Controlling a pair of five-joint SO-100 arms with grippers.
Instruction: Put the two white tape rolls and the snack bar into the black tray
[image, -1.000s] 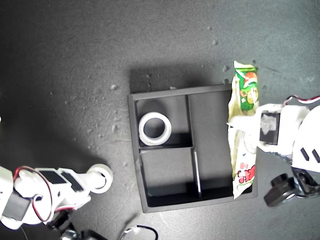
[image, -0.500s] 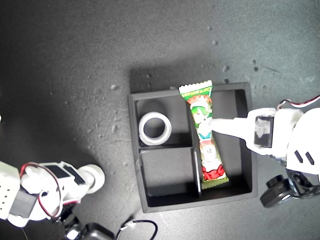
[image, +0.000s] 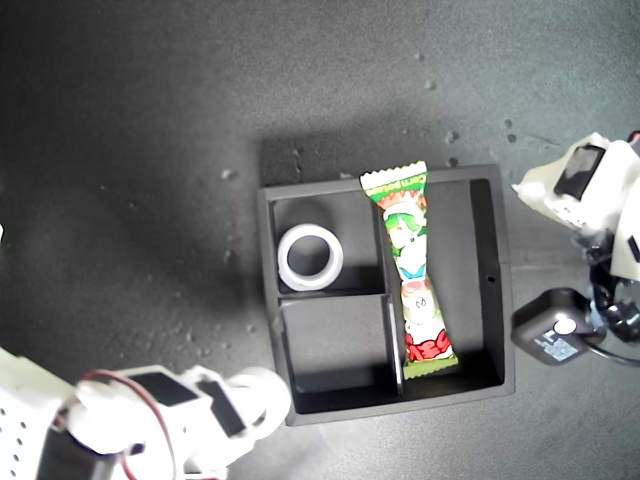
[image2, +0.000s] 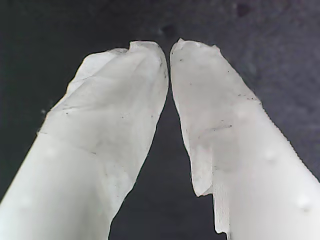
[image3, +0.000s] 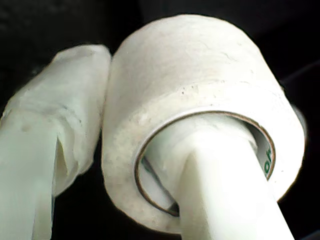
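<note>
Light falls unevenly on the desk (image: 150, 120), dim beyond the black tray (image: 497, 290). The tray's walls throw shadows inward. Both wrist views are soft and grainy.

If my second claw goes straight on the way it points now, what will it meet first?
Probably the black tray: my second claw, holding a white tape roll, points at its wall on the exterior view's left, near the lower corner. Height is unclear; it may pass above.
</note>
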